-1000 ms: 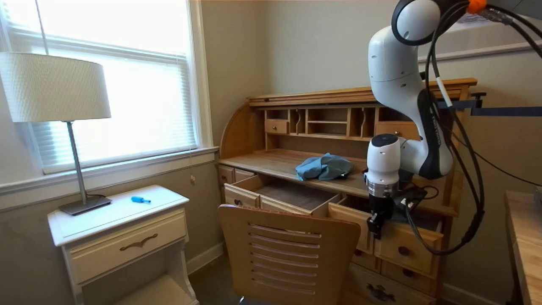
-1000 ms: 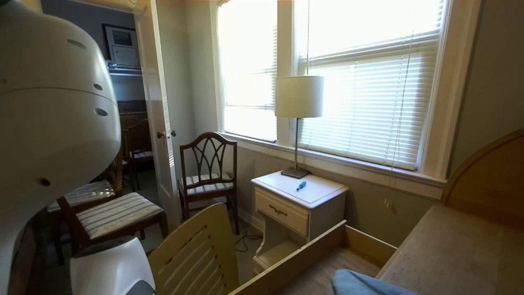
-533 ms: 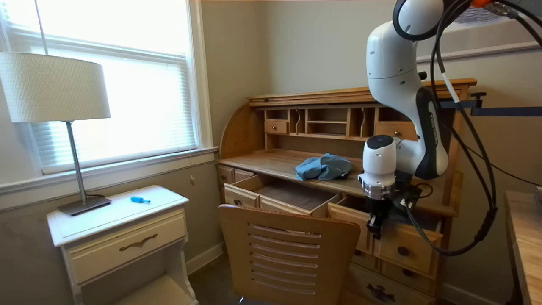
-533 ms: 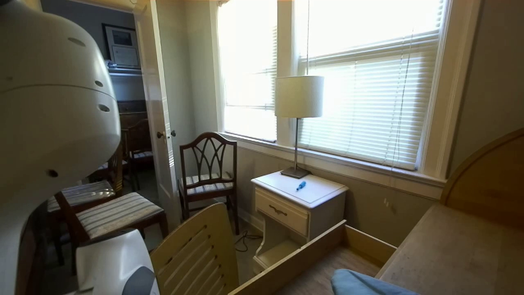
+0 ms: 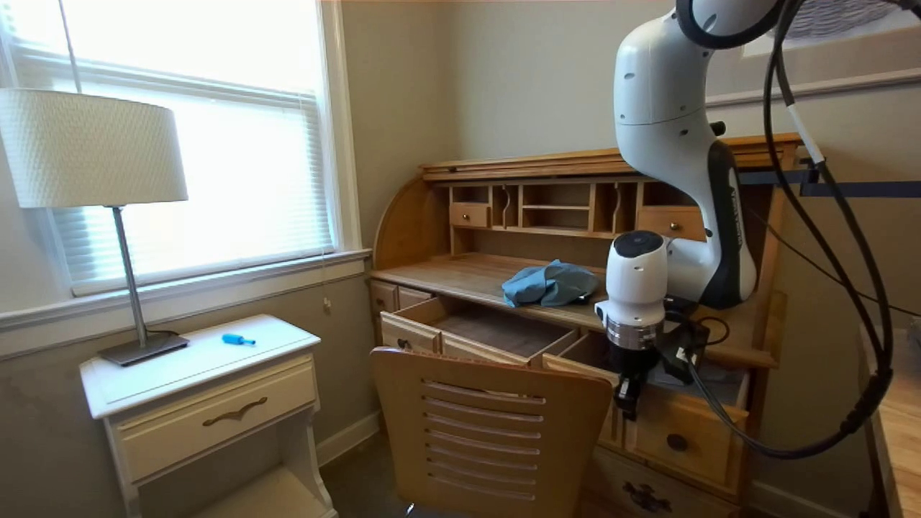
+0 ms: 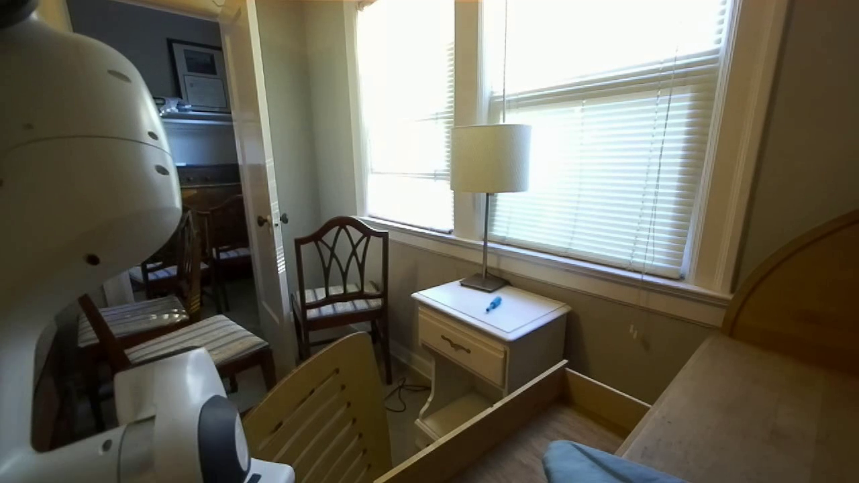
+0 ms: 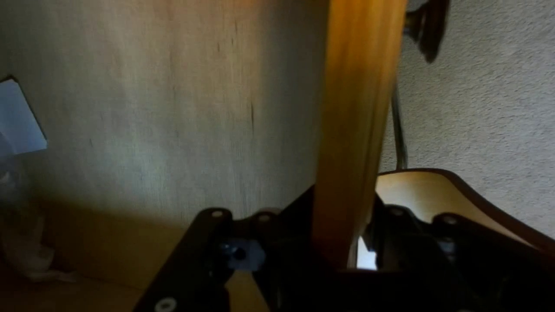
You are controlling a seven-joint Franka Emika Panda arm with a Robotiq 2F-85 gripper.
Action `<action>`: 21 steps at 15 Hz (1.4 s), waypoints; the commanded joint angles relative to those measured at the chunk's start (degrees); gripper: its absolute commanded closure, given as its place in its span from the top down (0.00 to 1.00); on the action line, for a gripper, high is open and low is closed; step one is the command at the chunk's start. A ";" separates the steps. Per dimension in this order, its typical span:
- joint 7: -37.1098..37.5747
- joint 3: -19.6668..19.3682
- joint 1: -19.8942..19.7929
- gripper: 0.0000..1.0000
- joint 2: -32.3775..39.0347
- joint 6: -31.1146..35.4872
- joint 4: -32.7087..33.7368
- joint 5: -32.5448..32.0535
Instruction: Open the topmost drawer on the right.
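The topmost drawer on the right of the desk is honey pine with a dark round pull. It stands open, its front pulled well out from the desk. My gripper points down over the drawer front's top edge in an exterior view. In the wrist view the drawer front's edge runs between the two fingers of the gripper. One finger is inside the drawer, the other outside, and both press close to the board. The pull shows outside the front. The fingertips are dark and partly hidden by the board.
A slatted wooden chair stands close in front of the desk. The middle drawer is open beside it. A blue cloth lies on the desktop. White paper lies inside the topmost drawer. A white nightstand stands at the left.
The gripper has moved outward from the desk, and the drawer front has come with it, so the drawer is open wider. The arm's cables have swung to the right.
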 commanded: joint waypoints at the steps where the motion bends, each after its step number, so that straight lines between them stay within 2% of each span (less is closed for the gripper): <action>1: -1.71 -1.28 5.73 0.06 -5.67 -4.51 -2.40 -2.97; 2: -1.67 -0.80 5.63 0.06 -5.85 -5.06 -2.57 -3.30; 3: -2.15 0.18 4.31 0.48 -5.96 -6.35 -3.05 -3.83; 5: -4.30 0.79 2.14 0.53 -6.59 -8.03 -3.71 -3.52; 6: -5.55 -0.38 2.50 0.62 -8.21 -9.02 -4.79 -3.34; 8: -6.63 -4.50 4.78 0.78 -12.79 -8.76 -7.43 -4.58; 11: -5.29 -11.93 9.91 0.98 -19.08 -7.23 -10.96 -7.98; 15: -4.68 -24.58 16.52 1.00 -26.78 -5.61 -14.11 -14.66; 17: -4.62 -29.73 16.66 1.00 -30.07 -3.96 -15.66 -16.67; 18: -5.01 -26.24 15.97 1.00 -24.83 -4.61 -12.17 -13.46; 19: -5.01 -28.31 16.18 1.00 -26.37 -4.02 -13.01 -14.40; 21: -5.05 -29.73 16.00 1.00 -28.21 -3.81 -14.22 -15.17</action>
